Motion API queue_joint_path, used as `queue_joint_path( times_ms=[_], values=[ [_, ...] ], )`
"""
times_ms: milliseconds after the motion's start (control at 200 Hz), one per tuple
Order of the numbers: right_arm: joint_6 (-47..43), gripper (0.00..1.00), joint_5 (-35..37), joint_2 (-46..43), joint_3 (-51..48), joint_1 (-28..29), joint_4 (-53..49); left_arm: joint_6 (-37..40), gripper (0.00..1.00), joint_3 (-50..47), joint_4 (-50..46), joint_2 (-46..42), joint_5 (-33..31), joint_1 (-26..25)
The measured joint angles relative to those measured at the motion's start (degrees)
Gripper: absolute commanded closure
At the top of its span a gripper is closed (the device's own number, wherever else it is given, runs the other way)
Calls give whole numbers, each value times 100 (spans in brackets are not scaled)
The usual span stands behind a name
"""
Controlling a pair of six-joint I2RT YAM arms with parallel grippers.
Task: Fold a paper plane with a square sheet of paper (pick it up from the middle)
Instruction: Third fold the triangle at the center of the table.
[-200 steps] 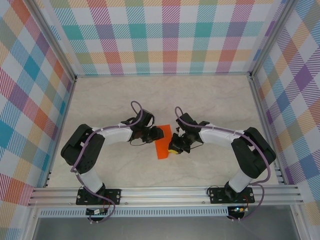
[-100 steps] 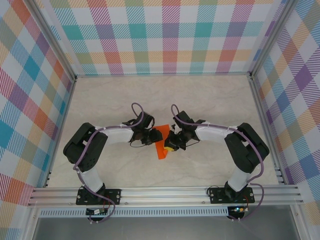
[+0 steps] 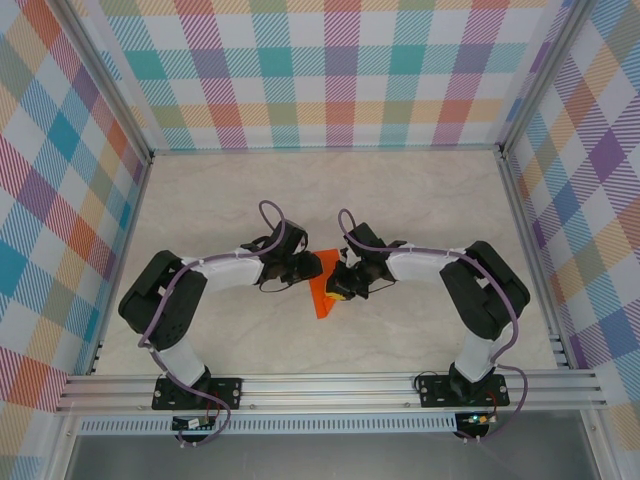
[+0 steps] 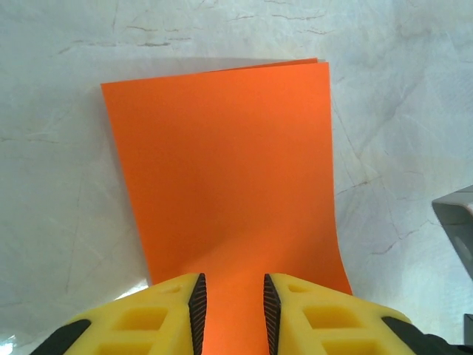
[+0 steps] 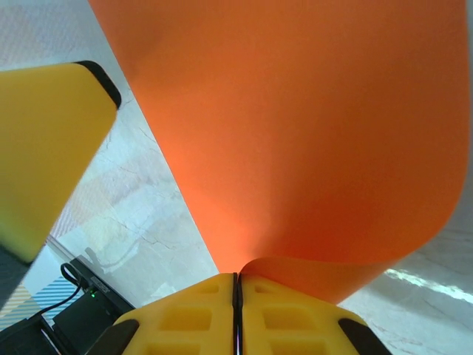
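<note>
The square sheet of paper (image 3: pixel 322 299) is bright orange and sits mid-table between my two grippers. In the left wrist view the paper (image 4: pixel 222 163) looks like a doubled rectangle on the marble top, and its near edge lifts toward my left gripper (image 4: pixel 230 285). That gripper's jaws stand a little apart, and orange shows through the gap. My right gripper (image 5: pixel 238 275) is shut, and the paper (image 5: pixel 310 126) curls up and over from its tips. From above, the left gripper (image 3: pixel 312 267) and the right gripper (image 3: pixel 340 288) nearly touch over the sheet.
The pale marble table (image 3: pixel 230 200) is ringed by checked walls, and aluminium rails run along the near edge (image 3: pixel 330 385). A yellow finger of the left gripper (image 5: pixel 52 148) shows close in the right wrist view. A grey part (image 4: pixel 457 222) juts in at the left wrist view's right edge.
My right gripper has moved left toward the left one, carrying the paper's right edge, so the sheet looks narrower from above. The left gripper has barely shifted.
</note>
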Motion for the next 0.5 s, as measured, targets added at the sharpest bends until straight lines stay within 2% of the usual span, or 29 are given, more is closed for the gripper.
queue_joint_path(
  times_ms=[500],
  values=[
    [-24, 91, 22, 275, 46, 0, 492, -9, 73, 101, 13, 337, -20, 0]
  ],
)
